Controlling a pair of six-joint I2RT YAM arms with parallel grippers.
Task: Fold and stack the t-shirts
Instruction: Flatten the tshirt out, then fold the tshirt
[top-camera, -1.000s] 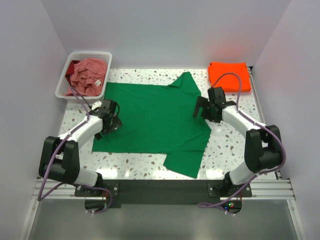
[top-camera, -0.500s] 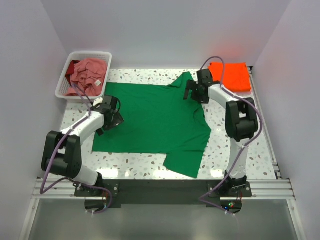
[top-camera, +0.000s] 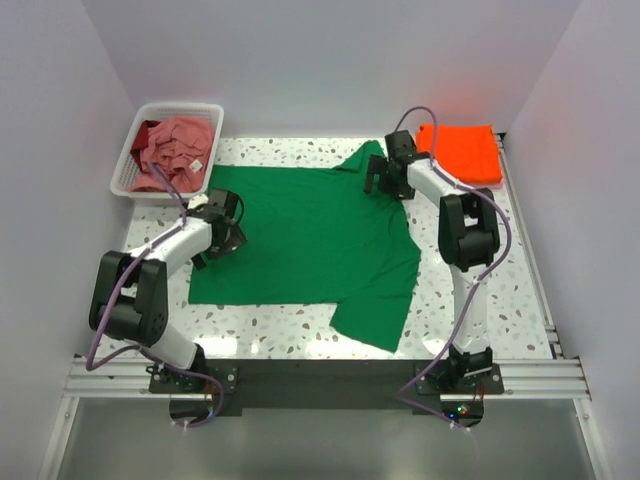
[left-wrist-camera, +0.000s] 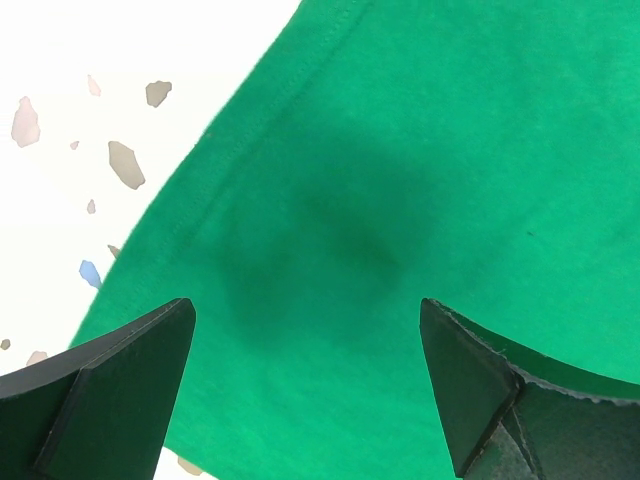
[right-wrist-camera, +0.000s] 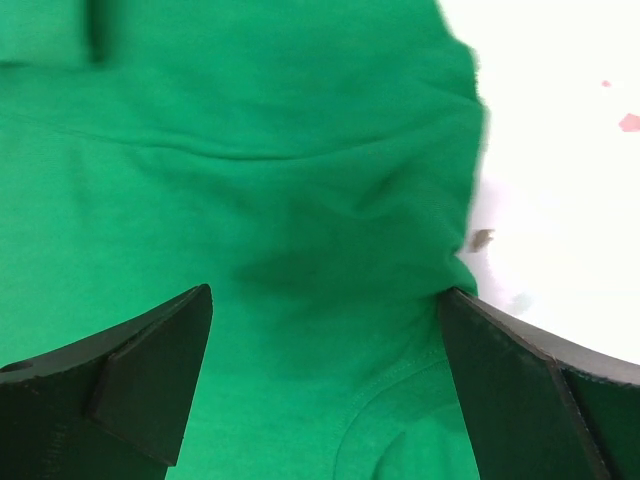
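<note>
Lying flat mid-table: green t-shirt (top-camera: 310, 235); orange t-shirt (top-camera: 462, 152) folded far right, pink t-shirt (top-camera: 182, 148) bunched in the white basket (top-camera: 183, 106) far left. Left gripper (top-camera: 226, 238) over the green shirt's left edge, right gripper (top-camera: 379, 184) over its far-right sleeve, both spread wide, holding nothing.

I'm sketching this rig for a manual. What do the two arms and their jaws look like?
Both the left arm and the right arm have white links with black joint housings, and a lilac cable loops along each. The jaws are black, matte and wedge-shaped.
</note>
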